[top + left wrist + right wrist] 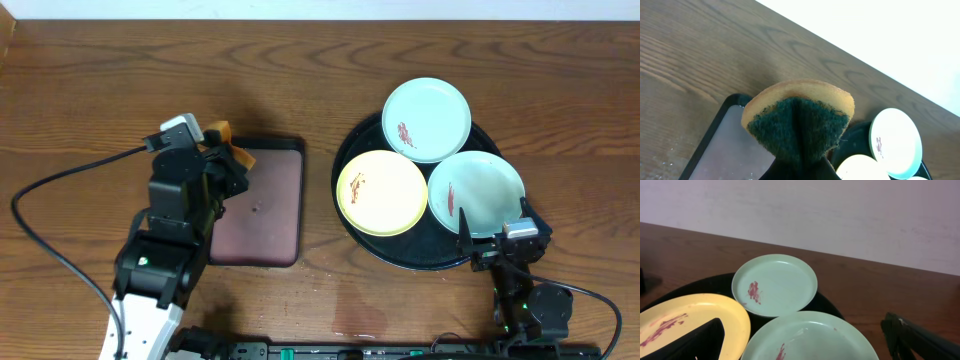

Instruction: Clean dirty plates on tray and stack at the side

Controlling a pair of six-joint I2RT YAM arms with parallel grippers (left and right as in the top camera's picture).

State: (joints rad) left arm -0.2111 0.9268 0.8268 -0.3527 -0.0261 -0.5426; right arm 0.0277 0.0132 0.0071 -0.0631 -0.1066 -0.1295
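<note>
Three smeared plates lie on the round black tray (352, 150): a mint-green one (427, 119) at the back, a yellow one (382, 192) at the front left, a second mint-green one (476, 193) at the front right. My right gripper (497, 236) is open at the near edge of the front-right plate (810, 337), its fingers wide on either side. My left gripper (222, 145) is shut on a folded sponge (799, 122), yellow with a dark green scouring face, held above the back edge of the maroon tray (262, 205).
The small rectangular maroon tray with a black rim (722, 150) lies left of the black tray. Bare wood-grain tabletop (120, 80) surrounds both. A black cable (45, 215) loops at the left. A wet patch (360, 305) lies near the front edge.
</note>
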